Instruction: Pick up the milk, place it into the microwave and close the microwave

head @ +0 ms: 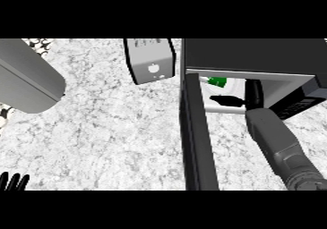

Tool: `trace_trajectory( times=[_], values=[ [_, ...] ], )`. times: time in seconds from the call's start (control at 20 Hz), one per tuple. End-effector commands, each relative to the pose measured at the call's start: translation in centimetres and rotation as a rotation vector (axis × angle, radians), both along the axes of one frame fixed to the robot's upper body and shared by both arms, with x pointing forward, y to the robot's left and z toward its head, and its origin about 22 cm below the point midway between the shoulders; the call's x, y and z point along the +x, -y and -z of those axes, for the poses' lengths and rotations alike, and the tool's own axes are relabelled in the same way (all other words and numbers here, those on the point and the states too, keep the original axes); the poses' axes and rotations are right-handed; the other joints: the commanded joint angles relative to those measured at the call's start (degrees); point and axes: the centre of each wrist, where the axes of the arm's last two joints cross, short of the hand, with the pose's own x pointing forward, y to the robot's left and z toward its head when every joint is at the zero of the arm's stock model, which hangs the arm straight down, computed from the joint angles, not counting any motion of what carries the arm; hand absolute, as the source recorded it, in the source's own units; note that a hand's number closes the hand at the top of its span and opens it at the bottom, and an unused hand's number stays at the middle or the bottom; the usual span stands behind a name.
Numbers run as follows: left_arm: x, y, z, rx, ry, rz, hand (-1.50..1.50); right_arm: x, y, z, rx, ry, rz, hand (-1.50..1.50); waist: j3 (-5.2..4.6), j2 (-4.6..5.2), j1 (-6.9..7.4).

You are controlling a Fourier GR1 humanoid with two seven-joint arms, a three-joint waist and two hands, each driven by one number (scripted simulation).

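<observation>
Grey-and-white marbled tabletop (113, 134) carries the dark box-shaped microwave (258, 53) at two o'clock, its black door (197, 143) swung open. The white milk carton with green label (217, 82) is seen inside the cavity. The right hand (248, 96) is inside too, fingers extended, touching nothing visibly. The left hand (12, 182) rests at eight o'clock, fingers straight.

The desk (113, 134) looks like polished stone — white, mottled with fine grey veining. The microwave (258, 53) has a dark, matt top that reads as painted metal, and its open door (197, 143) is the same flat black, smooth along the edge. Beside it the toaster (151, 60) looks like brushed, pale metal with a slight sheen. The right forearm (281, 147) is smooth grey plastic or metal — its hand (253, 95) a matt black.
</observation>
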Motion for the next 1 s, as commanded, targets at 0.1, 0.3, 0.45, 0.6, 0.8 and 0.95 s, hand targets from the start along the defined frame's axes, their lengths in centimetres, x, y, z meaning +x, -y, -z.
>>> trace_trajectory(
  times=[0.1, 0.3, 0.45, 0.6, 0.8, 0.95],
  values=[
    [-0.1, 1.2, -0.8, 0.029, -0.01, -0.004, -1.5, -1.4, 0.8, 1.6, 0.124, -0.021, -0.11, -1.5, -0.1, -0.7, -1.93],
    [-0.2, 1.3, -0.8, 0.039, -0.026, 0.054, -1.5, -4.4, 0.0, 5.1, 0.218, -0.025, -0.135, -1.5, -0.14, -0.98, -2.58],
    [0.6, 3.2, -0.5, -0.036, -0.029, 0.156, -1.5, -3.9, -2.2, 4.7, 0.31, -0.029, -0.195, -1.5, -0.18, -1.18, -3.12],
    [-1.3, 3.2, -0.5, -0.047, -0.04, 0.21, -1.5, -5.6, -1.2, 6.2, 0.376, -0.072, -0.264, -1.5, -0.21, -1.46, -3.24],
    [0.5, 5.2, -0.6, -0.033, -0.023, 0.274, -1.5, -7.9, 0.3, 7.8, 0.435, -0.053, -0.345, -1.5, -0.21, -1.44, -3.88],
    [1.1, 4.5, -0.2, -0.047, -0.03, 0.303, -1.5, -10.3, -1.3, 9.5, 0.499, -0.062, -0.359, -1.5, -0.3, -1.75, -4.87]
  ],
)
